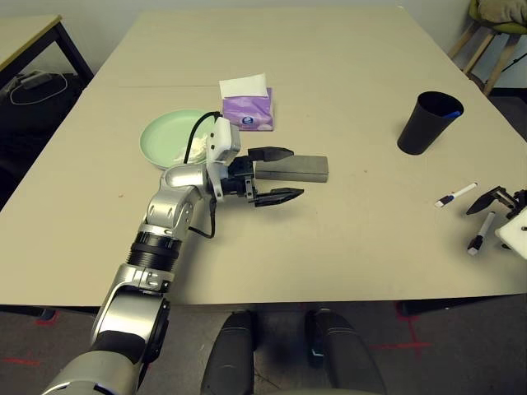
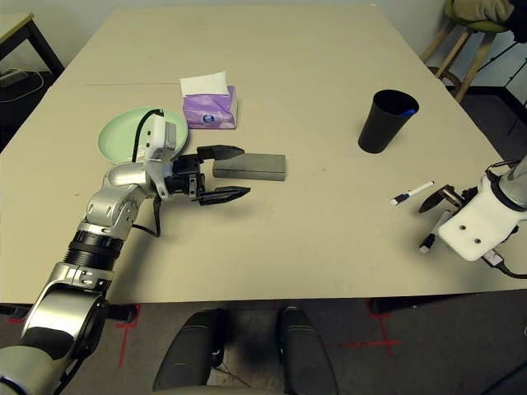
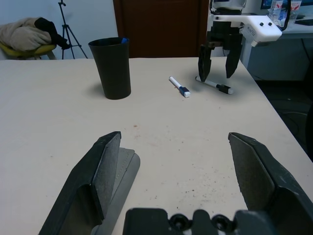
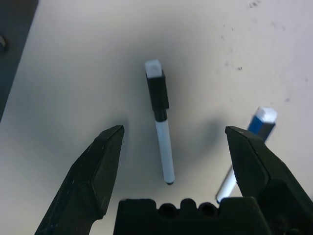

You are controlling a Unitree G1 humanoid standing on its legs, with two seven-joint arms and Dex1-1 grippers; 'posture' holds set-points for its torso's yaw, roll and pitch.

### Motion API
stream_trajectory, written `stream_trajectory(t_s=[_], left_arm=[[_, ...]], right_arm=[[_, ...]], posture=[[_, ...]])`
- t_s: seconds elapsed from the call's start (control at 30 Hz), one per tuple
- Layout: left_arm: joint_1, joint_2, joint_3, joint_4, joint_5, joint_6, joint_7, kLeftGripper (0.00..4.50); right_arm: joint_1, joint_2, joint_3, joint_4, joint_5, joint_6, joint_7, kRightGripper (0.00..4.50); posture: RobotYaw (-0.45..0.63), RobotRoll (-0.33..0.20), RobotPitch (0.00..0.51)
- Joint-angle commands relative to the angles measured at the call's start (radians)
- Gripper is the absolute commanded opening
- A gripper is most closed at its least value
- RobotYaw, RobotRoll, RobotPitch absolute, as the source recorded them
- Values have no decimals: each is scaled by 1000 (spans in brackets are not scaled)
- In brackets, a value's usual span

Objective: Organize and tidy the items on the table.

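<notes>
On the beige table (image 1: 329, 74), my left gripper (image 1: 292, 173) hovers open, its left finger above the grey glasses case (image 1: 296, 168), which lies to one side and not between the jaws. Behind my left wrist lie a mint green plate (image 1: 165, 136) with crumpled white tissue (image 1: 194, 148) on it, and a purple tissue box (image 1: 247, 111). At the right edge, my right gripper (image 4: 173, 129) is open above a black-capped white pen (image 4: 161, 132). A blue-capped pen (image 4: 249, 147) lies beside one finger. A black cup (image 1: 428, 122) stands further back with a blue tip showing inside.
A smaller tan table (image 1: 25, 37) stands off the far left corner, and a wooden stool with a cushion (image 1: 494, 25) off the far right. The pens lie close to the table's right edge. Bare tabletop stretches between the case and the cup.
</notes>
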Motion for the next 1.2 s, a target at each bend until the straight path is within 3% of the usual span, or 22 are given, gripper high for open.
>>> stream_trajectory(t_s=[0.03, 0.17, 0.67, 0.77, 1.07, 1.2], left_arm=[[-7, 4, -4, 17, 7, -7, -6, 4450], [-7, 5, -4, 17, 7, -7, -7, 4450], [-3, 10, -1, 8, 8, -4, -2, 4450], [3, 13, 1, -1, 7, -1, 1, 4500], [5, 16, 1, -4, 6, -1, 7, 4500], [3, 16, 1, -2, 5, -1, 6, 4500]], right_arm=[[29, 4, 21, 13, 31, -22, 11, 4500], [36, 3, 38, 4, 77, -26, 56, 4500], [-25, 61, 80, 21, 83, -24, 128, 4500], [-39, 69, 84, 27, 86, -15, 154, 3878], [-74, 79, 94, 44, 83, -3, 187, 361], [-79, 81, 94, 42, 92, 5, 201, 298]], posture=[[62, 0, 162], [62, 0, 162], [81, 0, 159], [92, 0, 158], [96, 0, 156], [93, 0, 155]])
